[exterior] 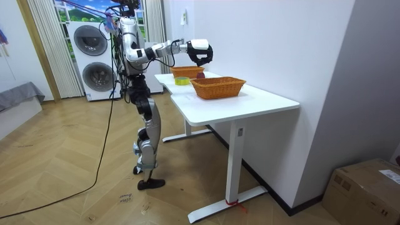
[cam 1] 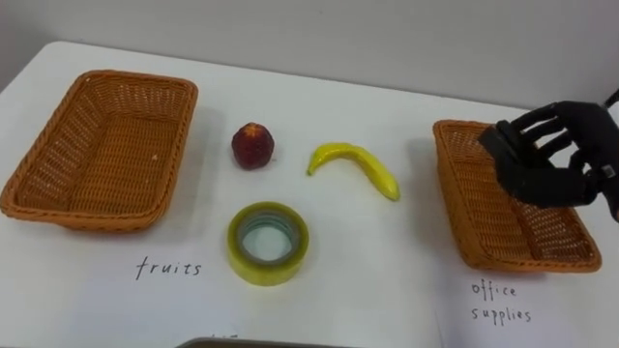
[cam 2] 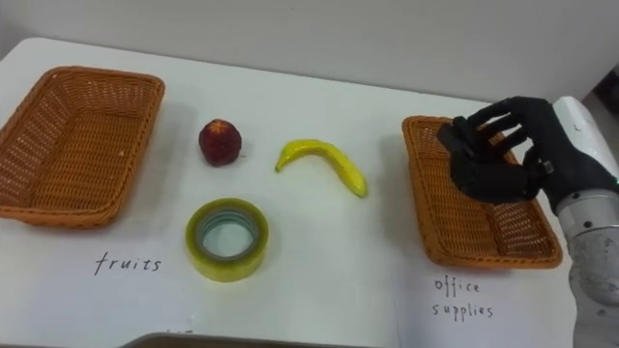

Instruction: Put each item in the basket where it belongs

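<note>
My right hand (cam 1: 556, 159) hovers over the office supplies basket (cam 1: 474, 222) at the table's right, fingers curled round a small dark block (cam 1: 499, 145) pinched against the thumb. The basket's floor under it is bare. The fruits basket (cam 1: 58, 193) at the left holds nothing. Between the two baskets lie a red apple (cam 1: 252, 145), a yellow banana (cam 1: 356, 164) and a yellow tape roll (cam 1: 268, 242). In the room view I stand at the long side of the white table (exterior: 250, 103) with the right hand (exterior: 201, 53) stretched out above it.
Handwritten labels on the tabletop mark "fruits" (cam 1: 169, 268) and "office supplies" (cam 1: 498, 302) in front of each basket. A dark edge (cam 1: 251, 343) shows at the table's near side. Washing machines (exterior: 94, 59) stand behind me.
</note>
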### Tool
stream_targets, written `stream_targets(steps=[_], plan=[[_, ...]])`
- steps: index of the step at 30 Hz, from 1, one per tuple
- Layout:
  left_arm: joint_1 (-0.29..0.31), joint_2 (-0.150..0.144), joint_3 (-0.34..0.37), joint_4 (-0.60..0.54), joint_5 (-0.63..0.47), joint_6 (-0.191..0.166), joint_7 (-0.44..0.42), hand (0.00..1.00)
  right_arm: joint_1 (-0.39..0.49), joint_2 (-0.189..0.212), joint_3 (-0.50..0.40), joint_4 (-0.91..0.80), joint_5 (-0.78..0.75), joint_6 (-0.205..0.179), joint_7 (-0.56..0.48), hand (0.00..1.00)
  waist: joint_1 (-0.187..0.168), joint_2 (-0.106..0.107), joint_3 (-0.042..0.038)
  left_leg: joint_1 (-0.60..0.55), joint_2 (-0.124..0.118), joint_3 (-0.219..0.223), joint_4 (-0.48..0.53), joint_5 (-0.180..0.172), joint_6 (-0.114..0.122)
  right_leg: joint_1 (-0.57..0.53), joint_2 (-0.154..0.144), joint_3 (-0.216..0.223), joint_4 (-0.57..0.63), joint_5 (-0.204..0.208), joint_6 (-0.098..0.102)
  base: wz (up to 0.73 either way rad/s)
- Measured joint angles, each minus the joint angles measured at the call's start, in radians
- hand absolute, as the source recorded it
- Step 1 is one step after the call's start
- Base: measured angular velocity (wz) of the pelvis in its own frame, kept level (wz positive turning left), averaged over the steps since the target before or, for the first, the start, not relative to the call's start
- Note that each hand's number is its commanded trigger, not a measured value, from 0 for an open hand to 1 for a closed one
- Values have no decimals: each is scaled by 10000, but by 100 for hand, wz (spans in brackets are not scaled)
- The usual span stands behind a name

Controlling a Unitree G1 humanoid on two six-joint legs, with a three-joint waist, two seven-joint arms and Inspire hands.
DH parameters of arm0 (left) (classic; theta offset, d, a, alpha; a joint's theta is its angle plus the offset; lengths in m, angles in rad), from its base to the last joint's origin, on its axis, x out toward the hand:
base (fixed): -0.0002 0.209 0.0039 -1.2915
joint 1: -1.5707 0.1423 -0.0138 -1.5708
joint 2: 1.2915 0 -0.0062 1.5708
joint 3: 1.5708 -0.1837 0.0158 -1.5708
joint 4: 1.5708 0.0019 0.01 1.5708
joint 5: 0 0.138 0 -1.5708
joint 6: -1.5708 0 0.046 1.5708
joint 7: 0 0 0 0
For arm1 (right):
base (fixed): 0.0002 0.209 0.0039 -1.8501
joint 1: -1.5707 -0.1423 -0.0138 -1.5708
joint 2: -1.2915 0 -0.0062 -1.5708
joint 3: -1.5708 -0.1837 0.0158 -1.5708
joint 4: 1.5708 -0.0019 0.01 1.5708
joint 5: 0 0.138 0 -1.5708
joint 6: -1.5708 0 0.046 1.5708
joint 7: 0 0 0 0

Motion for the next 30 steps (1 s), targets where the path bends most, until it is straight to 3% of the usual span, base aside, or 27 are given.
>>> stream_targets(steps=[11, 20, 22, 23, 24, 30], plan=[[-143, -1, 0, -100, -50, 2, 12, 0, 33, 0, 23, 980, 315, 2, -54, 100, 89, 92, 10, 52, 2, 57, -53, -8, 9, -27, 1, 53, 6, 2, 5, -2], [-269, -7, -3, -87, -67, 4, 10, 0, 143, 2, 139, 1596, 310, 14, -56, 100, 130, 208, -59, 132, 1, 118, -142, -2, 7, -5, 7, 73, -2, 3, 6, 0], [-276, -7, -3, -86, -70, 5, 10, 0, 220, 2, 139, 1616, 300, 14, -56, 77, 126, 210, -65, 135, 1, 125, -153, -2, 7, -6, 7, 76, -6, 3, 7, 0], [-279, -7, -3, -85, -70, 5, 8, 0, 235, 2, 139, 1632, 299, 14, -55, 36, 123, 210, -65, 135, 1, 129, -157, -3, 7, -10, 7, 80, -8, 3, 7, 0], [-279, -7, -3, -85, -71, 5, 7, 0, 236, 2, 139, 1639, 300, 14, -55, 3, 123, 208, -65, 135, 1, 130, -157, -3, 7, -10, 7, 81, -9, 3, 7, 0], [-287, -7, -6, -84, -73, 5, 1, 0, 236, 2, 141, 1705, 304, 13, -55, 0, 129, 196, -56, 135, 1, 134, -164, -3, 7, -12, 8, 82, -9, 3, 7, 0]])
